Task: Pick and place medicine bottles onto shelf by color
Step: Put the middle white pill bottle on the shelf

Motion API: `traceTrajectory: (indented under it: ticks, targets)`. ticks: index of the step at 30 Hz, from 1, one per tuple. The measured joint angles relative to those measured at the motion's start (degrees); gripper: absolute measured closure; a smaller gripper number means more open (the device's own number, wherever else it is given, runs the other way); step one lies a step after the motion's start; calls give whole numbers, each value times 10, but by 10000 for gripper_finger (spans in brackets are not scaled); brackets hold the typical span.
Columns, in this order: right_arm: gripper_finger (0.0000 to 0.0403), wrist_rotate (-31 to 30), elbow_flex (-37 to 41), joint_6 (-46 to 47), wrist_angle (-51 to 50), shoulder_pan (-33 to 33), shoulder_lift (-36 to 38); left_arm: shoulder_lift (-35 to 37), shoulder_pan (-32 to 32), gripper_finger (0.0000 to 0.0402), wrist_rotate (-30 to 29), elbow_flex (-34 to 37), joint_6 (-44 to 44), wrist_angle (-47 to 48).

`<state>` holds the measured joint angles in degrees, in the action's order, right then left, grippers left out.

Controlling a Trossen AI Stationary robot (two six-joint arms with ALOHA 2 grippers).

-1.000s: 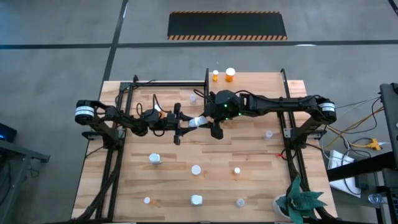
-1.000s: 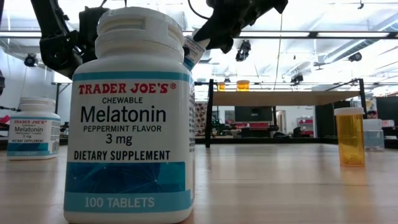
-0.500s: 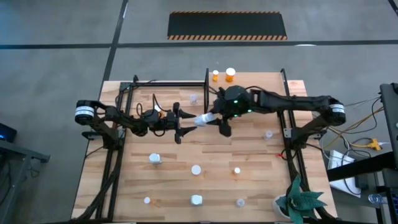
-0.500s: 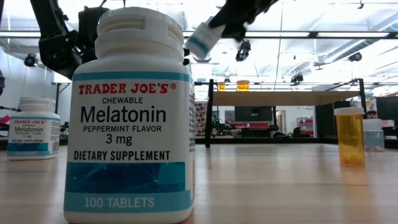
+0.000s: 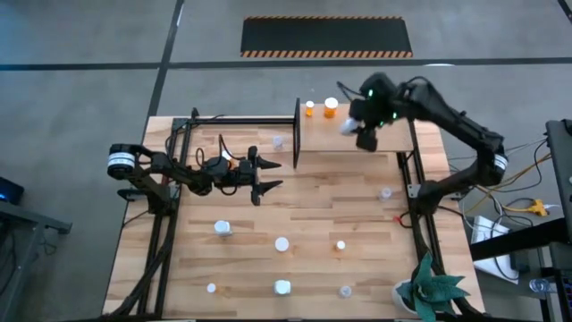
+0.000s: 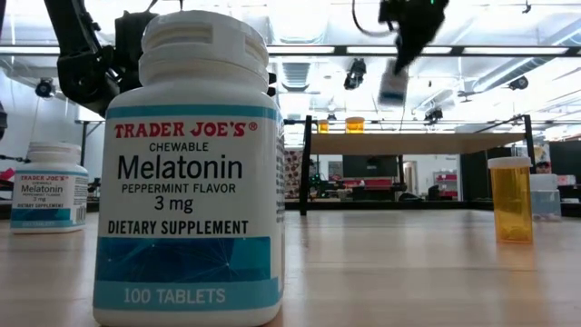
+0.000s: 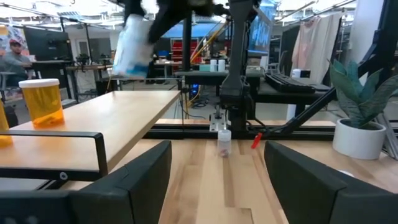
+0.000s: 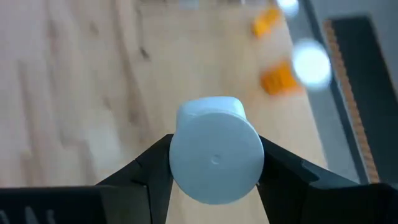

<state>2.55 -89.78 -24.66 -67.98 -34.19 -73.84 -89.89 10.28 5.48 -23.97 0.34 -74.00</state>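
My right gripper is shut on a white medicine bottle above the light-wood shelf at the table's far side. In the low view the bottle is above the shelf board. Two orange bottles stand on the shelf's far left part. My left gripper is open and empty over the table's middle left, pointing level. Its wrist view shows the held bottle far off and an orange bottle on the shelf. My right gripper pinches the white bottle's round body between its two fingers, one on each side. One round end of the bottle faces the wrist camera. The bottle hangs below the fingers, lifted clear above the shelf board.
Several more bottles stand on the plank table: white ones, small ones. A potted plant is at the near right corner. Black shelf posts rise beside the board.
My right gripper has carried the white bottle from the table's middle, just in front of my left gripper, up and toward the far right, and now holds it over the shelf. The bottle has turned from slanting to hanging down. My left gripper has kept still and opened wider.
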Motion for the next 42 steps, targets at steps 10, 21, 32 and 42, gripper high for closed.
traceTrajectory:
  ticks: [10, 21, 32, 42]
  targets:
    - [225, 131, -40, -131, 10, -172, -113, 0, 5, 159, 0, 0, 0, 3]
    - [225, 137, -158, -161, -35, -183, -211, 0, 6, 159, 1, 0, 0, 13]
    - [225, 125, -117, -198, -21, -227, -191, 0, 6, 159, 1, 1, 0, 26]
    - [225, 124, -111, -209, -12, -229, -192, 0, 6, 159, 1, 1, 0, 26]
